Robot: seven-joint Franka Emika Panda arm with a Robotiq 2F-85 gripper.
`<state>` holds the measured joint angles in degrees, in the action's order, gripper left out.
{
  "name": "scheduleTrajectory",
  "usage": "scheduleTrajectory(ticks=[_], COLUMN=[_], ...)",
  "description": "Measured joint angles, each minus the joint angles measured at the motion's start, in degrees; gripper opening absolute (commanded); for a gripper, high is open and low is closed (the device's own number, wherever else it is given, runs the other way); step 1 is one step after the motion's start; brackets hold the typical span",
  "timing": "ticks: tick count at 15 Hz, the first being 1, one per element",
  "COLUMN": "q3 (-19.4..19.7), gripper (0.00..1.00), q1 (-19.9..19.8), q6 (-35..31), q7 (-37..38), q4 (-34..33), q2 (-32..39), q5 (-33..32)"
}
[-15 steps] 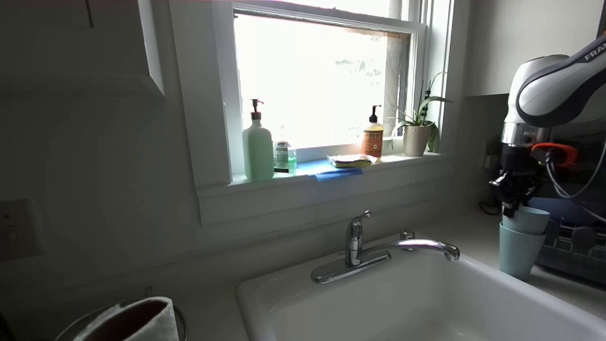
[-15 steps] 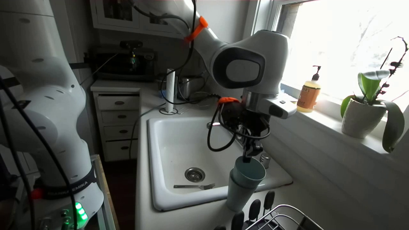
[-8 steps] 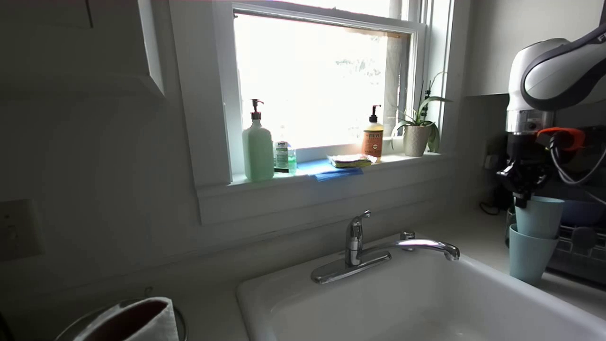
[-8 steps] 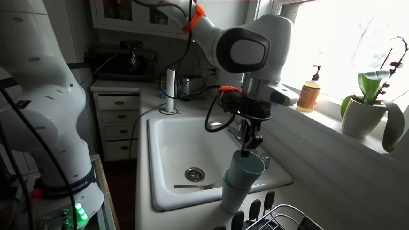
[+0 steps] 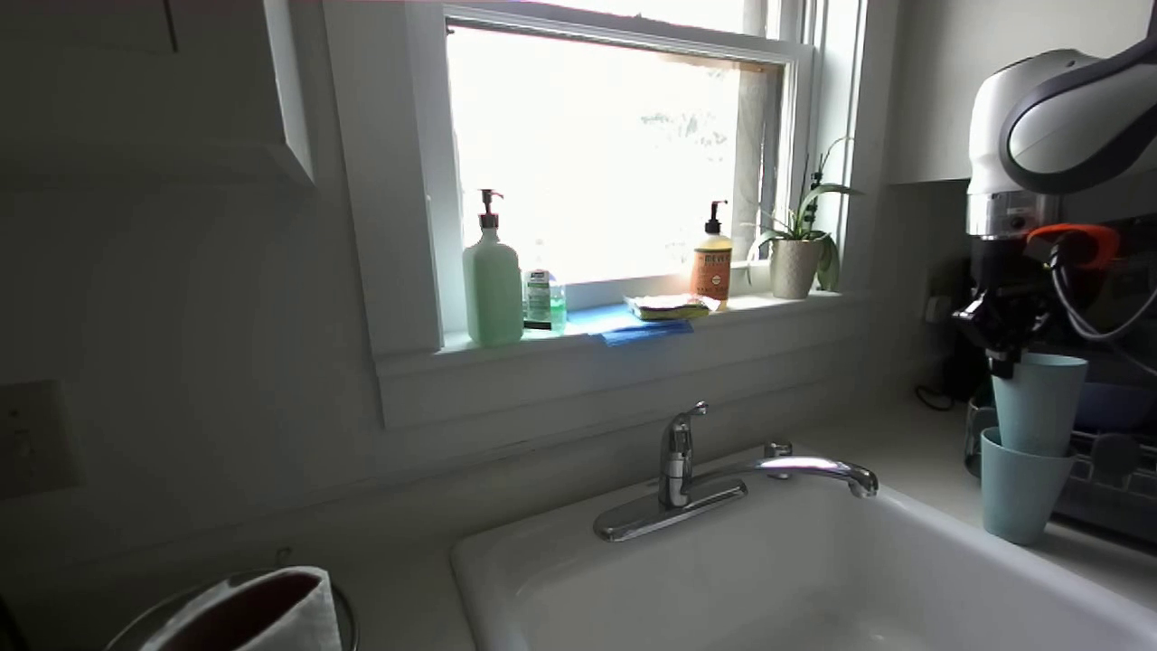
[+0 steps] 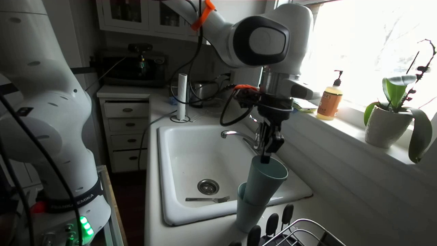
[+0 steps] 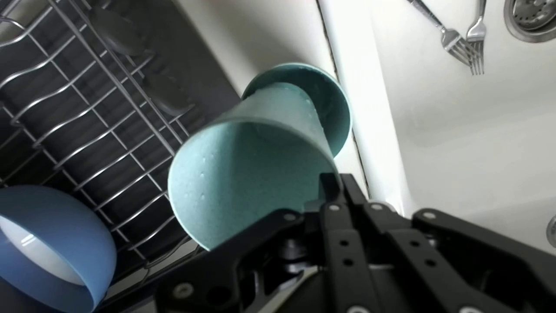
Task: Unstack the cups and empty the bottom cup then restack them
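Two pale blue cups stand one above the other on the counter beside the sink. My gripper is shut on the rim of the upper cup, one finger inside and one outside. In the wrist view the gripper pinches the right side of the upper cup's rim; water drops show on its inner wall. The upper cup is raised, its base still within the mouth of the lower cup. The lower cup stands upright; its bottom inside is hidden.
The white sink with a drain and forks lies beside the cups. A wire dish rack with a blue bowl stands close on the other side. The faucet and soap bottle are near the window.
My gripper has risen with the upper cup, drawing it further out of the lower cup. The lower cup has shifted slightly on the counter.
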<state>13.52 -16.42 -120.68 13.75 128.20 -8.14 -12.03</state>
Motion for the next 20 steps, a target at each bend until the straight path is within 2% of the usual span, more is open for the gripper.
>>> scheduleTrajectory(ticks=[7,10,16,20], q3=[-1.3,-1.3,-1.1,1.2], gripper=[0.01,0.04,0.01,0.01], q1=[0.1,0.0,0.0,-0.1], q6=[1.9,2.3,2.3,2.2], q7=[0.9,0.9,0.9,0.5], q4=[-1.5,-3.3,-4.1,-10.0], q2=[-5.2,-6.2,-6.1,-2.1], q5=[-2.4,-2.4,-1.6,3.2])
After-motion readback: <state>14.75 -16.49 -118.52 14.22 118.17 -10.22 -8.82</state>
